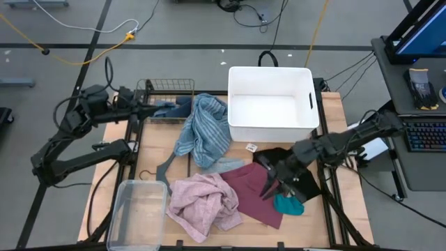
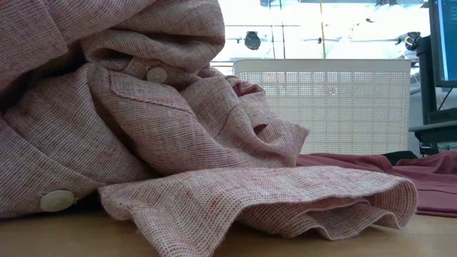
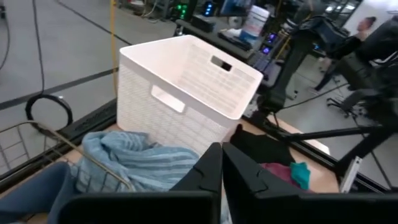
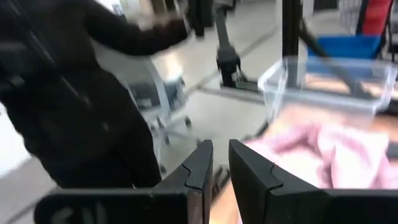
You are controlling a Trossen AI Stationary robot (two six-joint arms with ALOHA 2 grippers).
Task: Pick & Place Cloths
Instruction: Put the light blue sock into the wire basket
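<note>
Barely begun; white bin (image 1: pixel 272 104) empty; cloths (image 1: pixel 209 167) strewn on table (image 1: pixel 111 150); left gripper (image 3: pixel 221 160) closed on nothing above striped towel (image 3: pixel 134 158); right gripper (image 1: pixel 274 183) partly open above black cloth (image 1: pixel 300 183).

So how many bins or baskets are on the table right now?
3: a white bin at the back, a clear plastic tub at the front left corner, and a wire basket at the back left.
</note>
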